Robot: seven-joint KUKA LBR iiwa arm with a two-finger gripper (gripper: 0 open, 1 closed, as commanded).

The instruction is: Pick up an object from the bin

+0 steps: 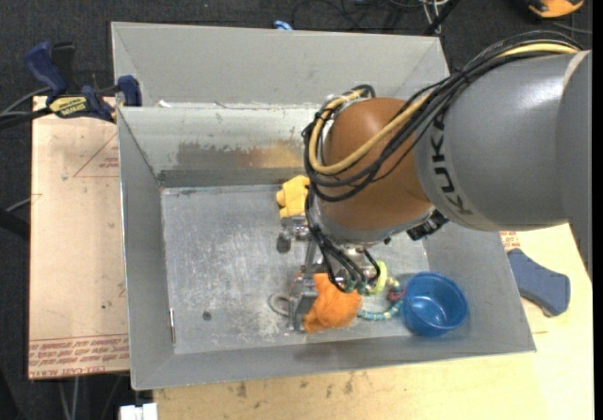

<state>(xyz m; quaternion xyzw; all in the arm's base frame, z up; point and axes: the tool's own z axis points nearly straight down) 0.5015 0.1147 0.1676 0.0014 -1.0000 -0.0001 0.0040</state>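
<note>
**Gripper low at the bin's front, against an orange lump**

Obs: the orange lump (334, 309), soft-looking and irregular, lies on the bin floor close to the front wall, right of centre. The gripper (303, 303) is down at floor level, its metal tip touching or just beside the lump's left edge. I cannot tell how wide the gripper stands, nor whether it has hold of anything, because linkage and lump overlap from this angle. No grasp recorded.

Neighbours: a blue bowl (434, 304) stands upright, near the lump on its right and apart from it. Between the two a string of pale green beads (381, 312) runs along the floor, one end seemingly touching the lump. A yellow object (294, 194) sits further back, near the rear slope and well apart from the lump. The left of the bin (207, 249) floor is bare.

Judgement, step in hand: closing on the lump.
- Centre over the lump's bulk rather than its left edge, since a soft thing pinched at the margin is likely to squeeze out sideways.
- Keep the tip just clear of the metal floor.
- Lift straight up. The front wall is close, so allow no forward drift.
- Watch the beads, which may snag and drag along.

Hidden: the wrist's orange-brown cover (372, 164) and its cables (325, 159) blanket the middle of the bin, so what lies beneath is unknown. The yellow object is cut off by the arm and its kind is not identifiable. Small bright bits under the wrist, just above the beads, are too tangled to name
</note>
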